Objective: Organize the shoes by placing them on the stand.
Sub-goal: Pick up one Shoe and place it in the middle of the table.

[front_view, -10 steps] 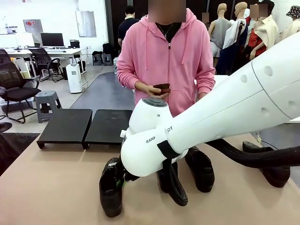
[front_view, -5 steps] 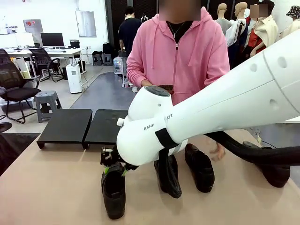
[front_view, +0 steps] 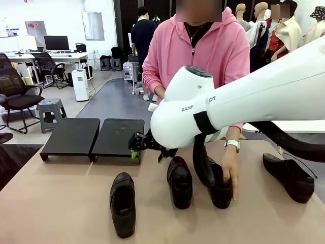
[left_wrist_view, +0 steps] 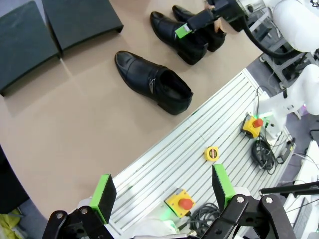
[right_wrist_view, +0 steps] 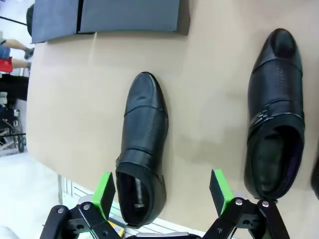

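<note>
Four glossy black shoes lie on the tan table. The left shoe lies flat by itself. My right gripper hovers open above and behind it, holding nothing. A middle shoe lies beside it. The person's hand rests on the third shoe. A fourth shoe lies at the far right. The stand, two black trays, stands bare at the back left. My left gripper hangs open over the robot-side table edge.
A person in a pink hoodie stands at the far side. The right arm spans the table's right half. On the slatted base near me sit two yellow stop buttons and a tape measure.
My right gripper opened, let go of the left shoe, then rose and drew back toward the stand. The person's hand came down onto the third shoe.
</note>
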{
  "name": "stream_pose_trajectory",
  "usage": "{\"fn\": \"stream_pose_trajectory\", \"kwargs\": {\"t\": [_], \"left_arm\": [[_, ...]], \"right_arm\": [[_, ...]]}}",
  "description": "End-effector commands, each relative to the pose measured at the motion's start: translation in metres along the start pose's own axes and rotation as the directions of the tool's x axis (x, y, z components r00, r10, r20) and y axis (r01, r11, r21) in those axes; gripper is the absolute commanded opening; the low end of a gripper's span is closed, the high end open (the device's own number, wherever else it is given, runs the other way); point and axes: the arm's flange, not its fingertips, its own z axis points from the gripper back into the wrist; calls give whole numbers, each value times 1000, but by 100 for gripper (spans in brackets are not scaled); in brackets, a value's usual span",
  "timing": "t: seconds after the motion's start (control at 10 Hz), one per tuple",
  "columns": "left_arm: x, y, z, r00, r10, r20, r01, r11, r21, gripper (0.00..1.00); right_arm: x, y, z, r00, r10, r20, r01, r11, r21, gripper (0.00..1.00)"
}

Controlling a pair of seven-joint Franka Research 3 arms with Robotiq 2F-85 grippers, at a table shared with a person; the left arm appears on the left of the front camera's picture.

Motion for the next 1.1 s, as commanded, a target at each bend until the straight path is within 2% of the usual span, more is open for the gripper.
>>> {"fn": "stream_pose_trajectory", "kwargs": {"t": [0.0, 0.3, 0.4, 0.6, 0.8, 0.9, 1.0], "left_arm": [[-1, 1, 2, 1000, -13, 4, 13, 1000, -20, 100], [-1, 1, 2, 1000, -13, 4, 13, 1000, -20, 100], [-1, 1, 2, 1000, -13, 4, 13, 1000, -20, 100], [-1, 1, 2, 1000, -13, 4, 13, 1000, -20, 100], [-1, 1, 2, 1000, -13, 4, 13, 1000, -20, 100], [-1, 1, 2, 1000, -13, 4, 13, 1000, -20, 100], [-1, 1, 2, 1000, -13, 4, 13, 1000, -20, 100]], "right_arm": [[-26, 25, -13, 994, 87, -63, -86, 996, 26, 100], [-81, 83, -28, 946, 286, -155, -278, 958, 73, 100], [-90, 85, -30, 936, 316, -157, -310, 949, 63, 100], [-86, 75, -24, 940, 307, -152, -303, 952, 47, 100], [-71, 55, 30, 939, 327, -105, -323, 945, 57, 100], [-63, 34, 75, 914, 362, -182, -338, 929, 149, 100], [-46, -2, 118, 931, 318, -181, -298, 946, 129, 100]]}}
